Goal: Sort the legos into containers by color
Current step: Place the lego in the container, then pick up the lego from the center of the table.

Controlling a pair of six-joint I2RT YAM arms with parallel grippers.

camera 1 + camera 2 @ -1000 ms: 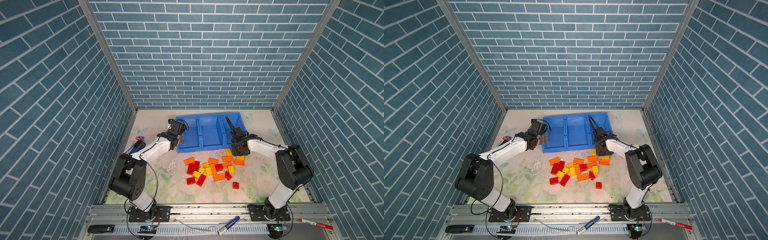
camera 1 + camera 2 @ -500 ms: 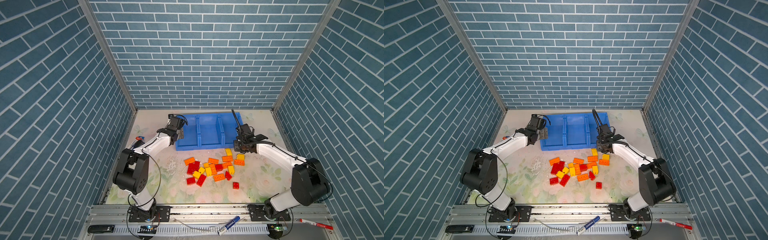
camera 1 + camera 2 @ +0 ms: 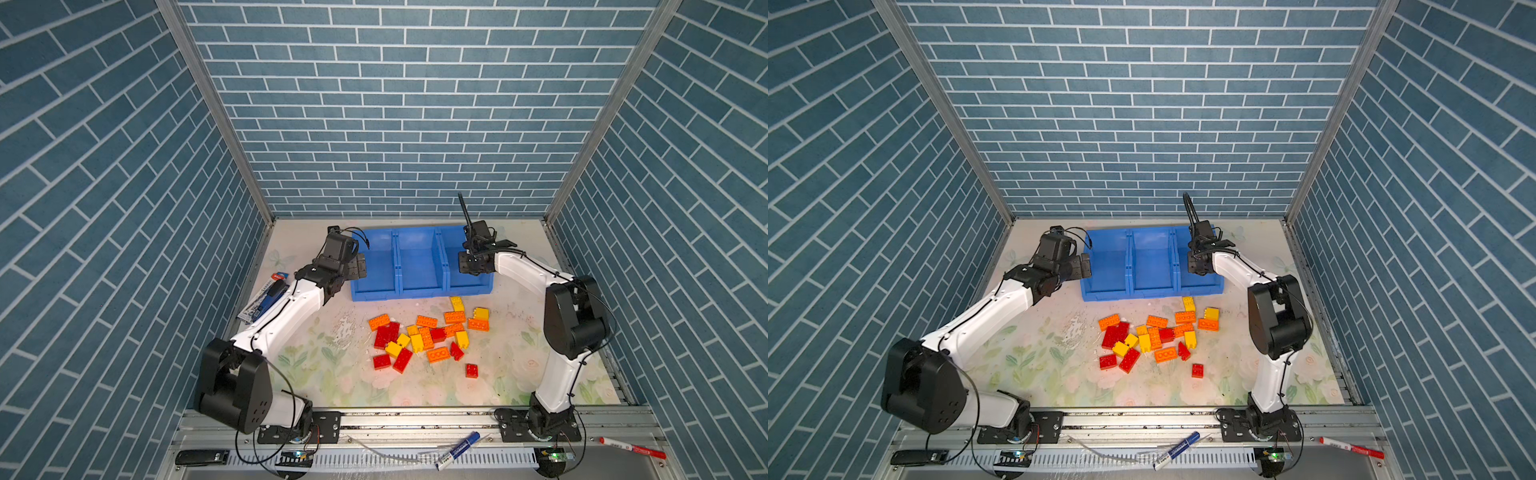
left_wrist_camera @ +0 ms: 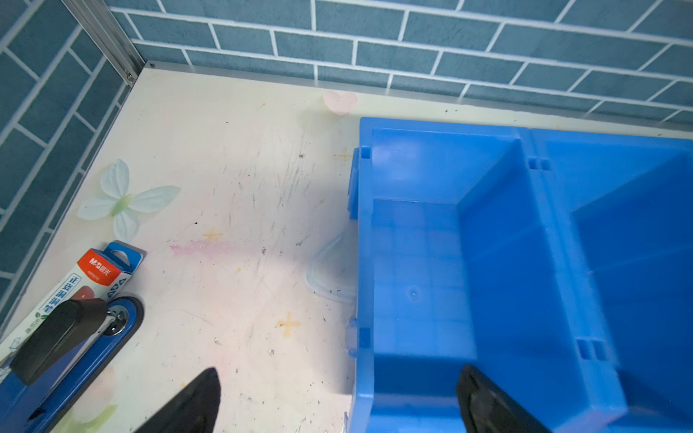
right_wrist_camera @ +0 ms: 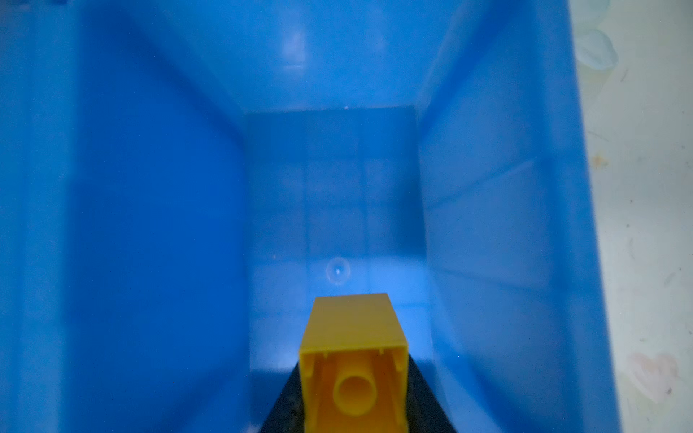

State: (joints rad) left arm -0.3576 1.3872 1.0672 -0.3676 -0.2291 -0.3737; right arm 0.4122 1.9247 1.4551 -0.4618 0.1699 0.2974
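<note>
The legos (image 3: 424, 336) (image 3: 1154, 336) lie in a loose red, orange and yellow pile on the table, in front of the containers (image 3: 415, 291) (image 3: 1142, 293), three joined blue bins. My right gripper (image 3: 471, 266) (image 3: 1196, 266) (image 5: 354, 393) hangs over the right-hand bin, shut on a yellow lego (image 5: 352, 337) with its hollow underside towards the wrist camera. At the tray's left end my left gripper (image 3: 359, 266) (image 3: 1086, 266) (image 4: 337, 391) stands open. It straddles the left bin's outer wall (image 4: 362, 262), holding nothing.
A dark blue stapler (image 3: 272, 291) (image 4: 63, 337) lies on a printed packet by the left wall. A blue marker (image 3: 457, 444) and a red marker (image 3: 631, 446) rest on the front rail. Brick-patterned walls close in three sides.
My right gripper has closed on the yellow lego at the pile's far edge and carried it back over the right-hand bin. The left gripper has shifted only slightly at the tray's left end.
</note>
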